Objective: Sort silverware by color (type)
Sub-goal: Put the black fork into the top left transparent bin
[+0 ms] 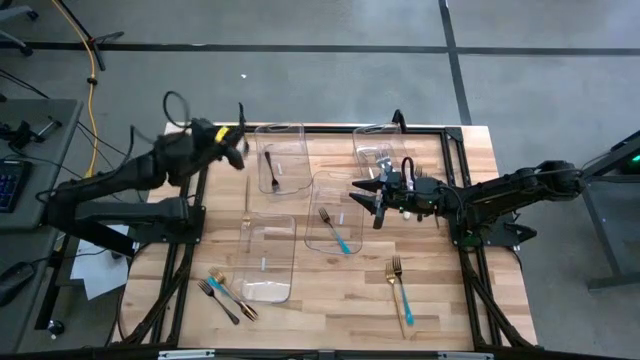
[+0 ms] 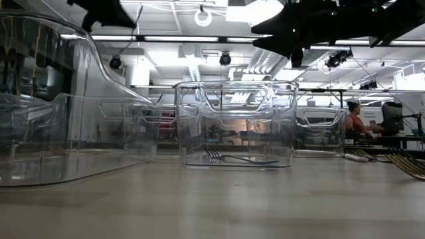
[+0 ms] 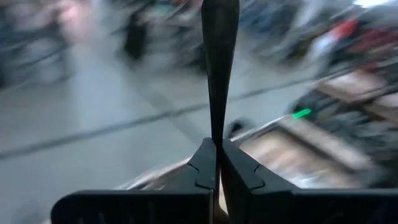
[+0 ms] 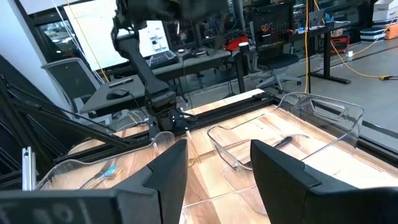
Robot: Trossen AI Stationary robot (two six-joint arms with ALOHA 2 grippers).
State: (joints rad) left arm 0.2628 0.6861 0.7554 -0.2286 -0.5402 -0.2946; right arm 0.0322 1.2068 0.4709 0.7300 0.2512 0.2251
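The left gripper (image 1: 238, 143), raised near the table's far-left corner beside the clear rectangular plastic bin with a black fork (image 1: 272, 170) in it, has its fingers pressed together on a slim black utensil (image 3: 219, 56) — the left wrist view shows the dark handle standing straight up out of the shut fingertips, something the overhead picture barely hints at. Its position suggests the piece is meant for that bin, joining the fork of the same finish. The right gripper (image 1: 378, 200) hovers with its fingers spread and nothing between them, over the gap between the middle bin (image 1: 335, 180), which holds a teal-handled fork (image 1: 335, 230), and the far-right bin (image 1: 380, 133); it looks to be waiting its turn. Only the high view gives the whole spread: a gold fork lying against a teal-handled piece (image 1: 401, 292) on the bare wood near the front right, a small cluster of mixed forks (image 1: 226, 293) at the front left beside the nearer empty-looking bin (image 1: 268, 222) — all unsorted. The low view adds that a fork (image 2: 229, 157) rests flat on its bin's floor.
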